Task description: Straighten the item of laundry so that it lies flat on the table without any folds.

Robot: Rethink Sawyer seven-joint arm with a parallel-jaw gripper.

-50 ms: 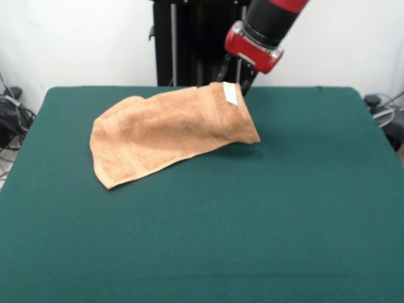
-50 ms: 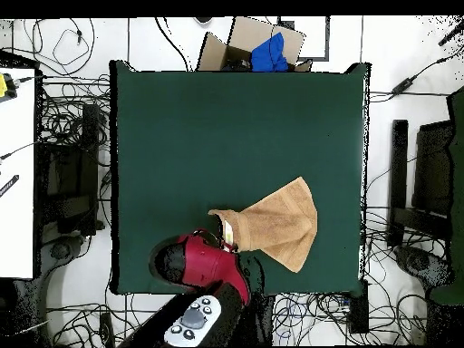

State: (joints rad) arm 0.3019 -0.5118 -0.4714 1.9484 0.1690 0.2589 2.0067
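Observation:
The item of laundry (image 1: 164, 132), a peach-orange terry towel, lies folded over itself on the far half of the green table (image 1: 252, 227). Its right end is raised off the cloth and casts a shadow beneath. My gripper (image 1: 237, 84) is shut on that raised corner, right beside the small white tag (image 1: 230, 93). The towel's left end rests on the table. From overhead the towel (image 2: 281, 222) fans out from the gripper (image 2: 223, 234) toward the table's right edge, and the red arm (image 2: 204, 263) covers part of the table's bottom edge.
A cardboard box holding blue cloth (image 2: 267, 50) sits beyond the table's top edge in the overhead view. Cables and dark equipment (image 2: 68, 172) surround the table on the floor. Black pedestal posts (image 1: 189, 44) stand behind the towel.

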